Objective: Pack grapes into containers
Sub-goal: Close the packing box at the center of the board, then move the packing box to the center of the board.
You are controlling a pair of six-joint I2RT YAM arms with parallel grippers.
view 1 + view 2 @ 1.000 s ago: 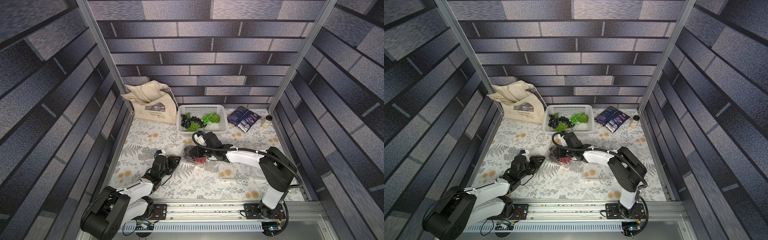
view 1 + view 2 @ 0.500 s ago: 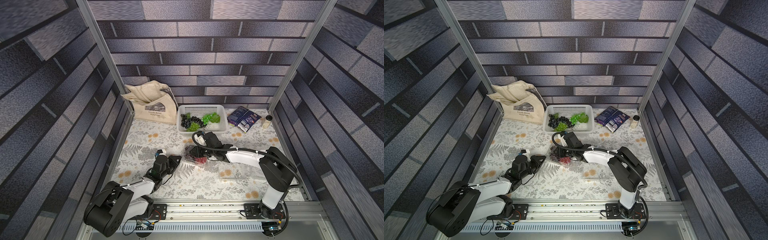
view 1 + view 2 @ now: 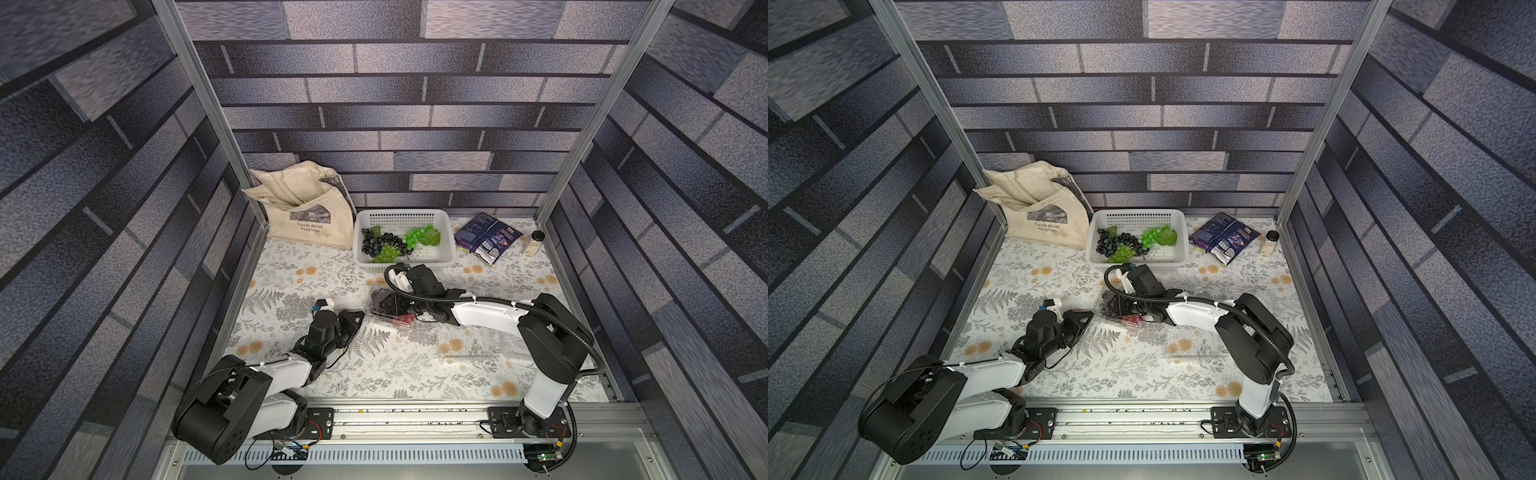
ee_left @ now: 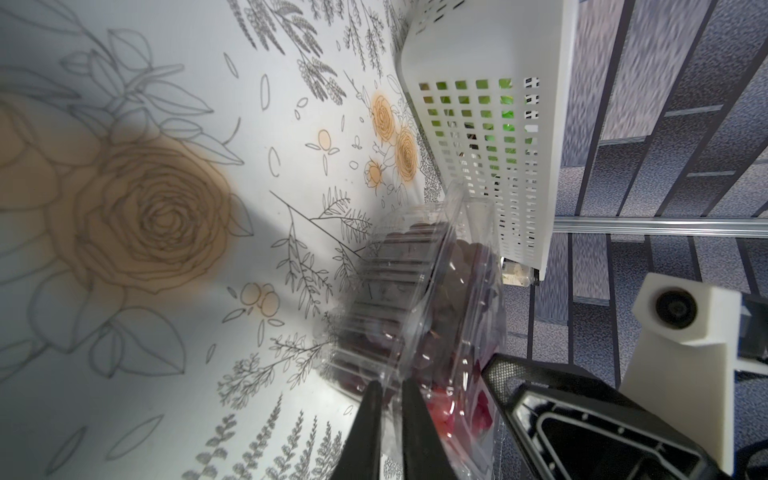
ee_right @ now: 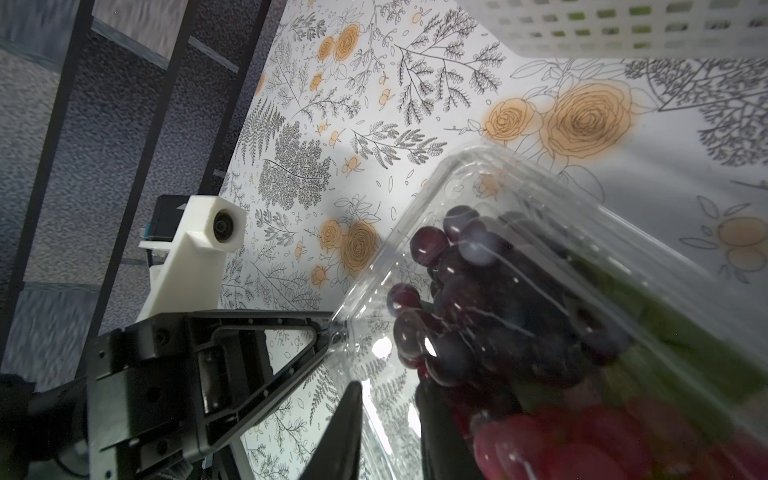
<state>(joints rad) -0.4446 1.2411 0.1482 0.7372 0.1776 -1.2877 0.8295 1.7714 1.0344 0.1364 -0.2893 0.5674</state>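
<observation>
Ok, near to far, everything placed against the white basket [image 3: 401, 214].

Well short of the basket, on the right arm's side of the bench [image 3: 374, 365], a clear container [image 3: 469, 340] lies flat with the cloth pattern showing through it.

Just in front of the basket's near wall sits the filled container [image 5: 478, 178]. Dark purple grapes [image 5: 457, 266] and red grapes [image 5: 561, 440] are visible through the plastic.

Left pincer [image 4: 388, 384] is closed, pinching that container's clear rim at the corner facing the left arm.

Right pincer [image 5: 386, 386] is close to the left one on the same container, with its fingers partly apart astride the edge. Whether it's clamping or just touching, cannot tell.

Inside the basket are dark grapes [image 3: 376, 245] and green grapes [image 3: 415, 237], with a leaf.

Just beside the basket on its left is a cream tote bag [image 3: 307, 216]. On its right is a blue snack packet [image 3: 486, 237], then a small bottle [image 3: 534, 245] farther out.
</observation>
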